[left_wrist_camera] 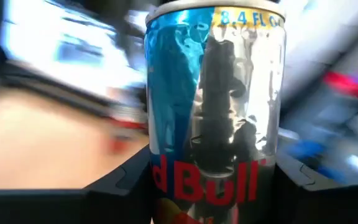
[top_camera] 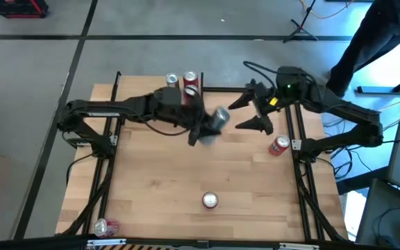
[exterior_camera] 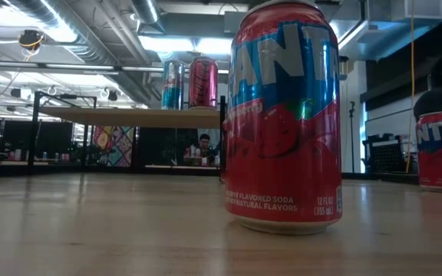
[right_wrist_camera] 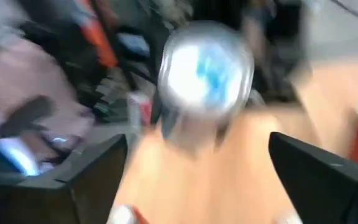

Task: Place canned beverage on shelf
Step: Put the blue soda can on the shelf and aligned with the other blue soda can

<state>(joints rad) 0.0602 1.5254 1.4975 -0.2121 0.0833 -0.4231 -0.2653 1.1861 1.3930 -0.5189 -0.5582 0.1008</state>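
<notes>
My left gripper [top_camera: 210, 127] is shut on a silver-and-blue Red Bull can [top_camera: 219, 118], held above the middle of the table's far half; the can fills the left wrist view [left_wrist_camera: 216, 106]. My right gripper [top_camera: 250, 114] is open just to the right of that can and faces it without touching. In the right wrist view the can's end [right_wrist_camera: 207, 68] shows beyond the open fingers. The shelf [exterior_camera: 129, 116] stands at the far edge. Several cans [top_camera: 191, 83] stand upright on its board; two of them show in the low view [exterior_camera: 203, 82]. My left gripper pinches the Red Bull can's lower body [left_wrist_camera: 166, 180] between its two fingers [left_wrist_camera: 120, 180], one on each side, lying across the can. The can is lifted clear of the table and looks tilted toward the right arm.
A red Fanta can [top_camera: 210, 201] stands near the front middle and looms large in the low view [exterior_camera: 285, 115]. Another red can [top_camera: 278, 145] stands at the right edge. A can [top_camera: 106, 226] stands at the front left corner. A person [top_camera: 377, 42] stands beyond the far right.
</notes>
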